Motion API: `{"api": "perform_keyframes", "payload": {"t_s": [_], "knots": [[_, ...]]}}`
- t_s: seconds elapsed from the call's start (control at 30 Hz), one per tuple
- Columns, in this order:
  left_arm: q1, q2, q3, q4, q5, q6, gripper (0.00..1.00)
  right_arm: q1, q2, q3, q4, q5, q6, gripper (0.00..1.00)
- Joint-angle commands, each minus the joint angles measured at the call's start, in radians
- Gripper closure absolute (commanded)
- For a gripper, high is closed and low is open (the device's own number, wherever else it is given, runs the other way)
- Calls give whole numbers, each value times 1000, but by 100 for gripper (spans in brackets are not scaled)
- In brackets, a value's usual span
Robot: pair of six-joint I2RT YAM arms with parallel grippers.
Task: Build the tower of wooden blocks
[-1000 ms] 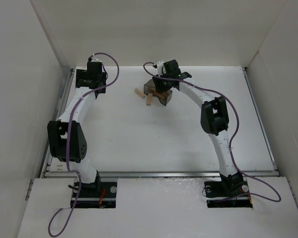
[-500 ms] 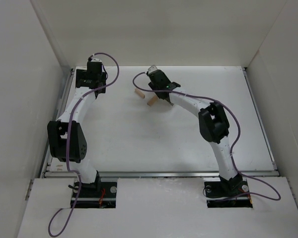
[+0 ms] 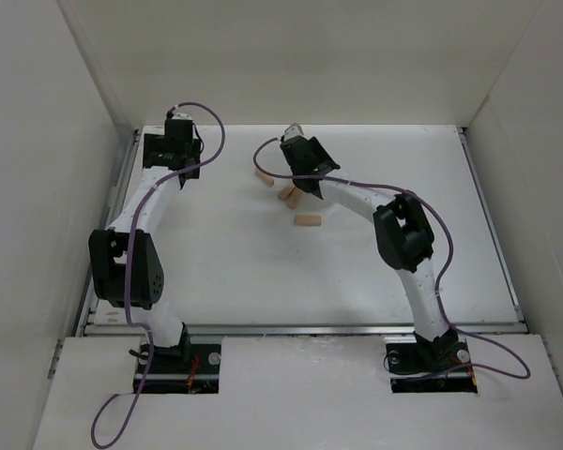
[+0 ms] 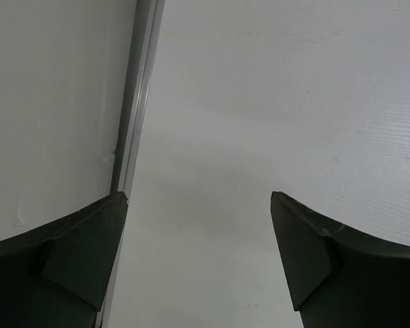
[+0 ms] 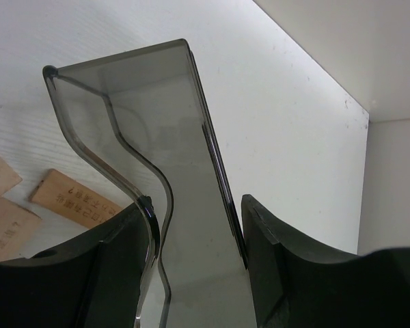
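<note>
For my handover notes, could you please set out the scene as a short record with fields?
left gripper: open, empty, over bare table beside the side rail
right gripper: shut on the grey bin
bin contents: no blocks visible inside
blocks: four, loose on the table
stacking: none, every block lies flat in a single layer

The white table in front of me fills the middle of the overhead view. Four tan wood blocks lie flat on it, upper centre, near one another but not stacked.
</note>
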Motion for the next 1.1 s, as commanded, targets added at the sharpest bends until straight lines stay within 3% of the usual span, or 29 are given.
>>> {"api": "perform_keyframes", "payload": {"t_s": [0.0,0.07,0.2,0.23,0.3,0.33,0.53,0.57,0.63,0.67,0.7,0.87,1.07], "knots": [[0,-65,-11,13,-14,-24,17,-23,-90,-7,55,-8,26,100],[0,-65,-11,13,-14,-24,17,-71,-101,7,-13,-90,87,100],[0,-65,-21,13,-5,-35,17,-202,-129,22,-111,-545,219,100],[0,-65,-21,13,-5,-35,17,-257,-129,22,-132,-783,229,97],[0,-65,-21,13,5,-35,17,-304,-89,52,-189,-986,261,97],[0,-65,-21,4,5,-44,17,-324,-75,67,-200,-1144,275,94],[0,-74,-30,3,14,-53,17,-496,58,78,-169,-1530,443,78],[0,-74,-30,3,14,-53,17,-512,73,78,-157,-1626,489,69],[0,-74,-30,3,14,-53,17,-539,101,78,-145,-1670,519,51],[0,-74,-30,3,23,-53,17,-552,110,78,-145,-1682,519,38],[0,-74,-30,3,23,-53,17,-552,110,78,-145,-1682,519,0],[0,-74,-30,-6,32,-53,17,-571,83,56,-155,-1600,510,0],[0,-74,-30,-15,32,-53,17,-589,12,47,-165,-1278,539,0]]}}
